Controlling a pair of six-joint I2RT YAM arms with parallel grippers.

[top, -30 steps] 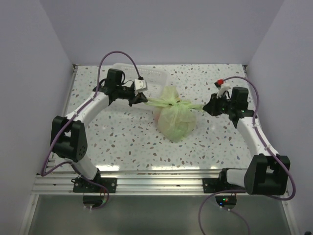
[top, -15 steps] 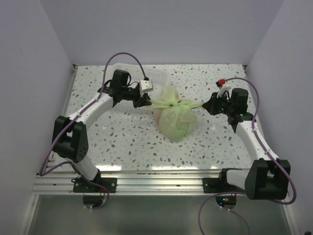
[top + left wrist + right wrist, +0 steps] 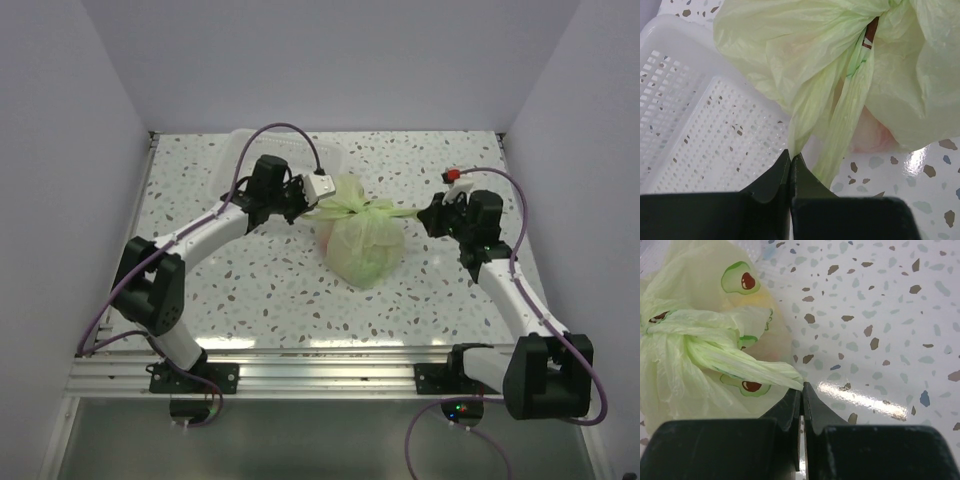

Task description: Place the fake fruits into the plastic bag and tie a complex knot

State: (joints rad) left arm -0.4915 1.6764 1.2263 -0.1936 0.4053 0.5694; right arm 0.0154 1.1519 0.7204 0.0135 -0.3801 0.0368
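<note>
The pale green plastic bag (image 3: 360, 245) sits bulging in the middle of the table, its neck closed by a knot (image 3: 365, 209). Faint pink and yellow fruit shapes show through its skin (image 3: 875, 132); the fruits are otherwise hidden inside. My left gripper (image 3: 303, 206) is shut on the left handle end (image 3: 805, 120) just left of the knot. My right gripper (image 3: 428, 214) is shut on the right handle end (image 3: 740, 360), stretched out to the right. The bag fills the left of the right wrist view (image 3: 700, 340), with avocado prints.
A clear-white perforated plastic basket (image 3: 300, 160) lies behind the bag and under my left gripper, also showing in the left wrist view (image 3: 695, 130). White walls close in the speckled table on three sides.
My left gripper has moved right toward the bag with its handle end, so that end has gone slack and bunched. My right gripper keeps its hold and has barely moved.
</note>
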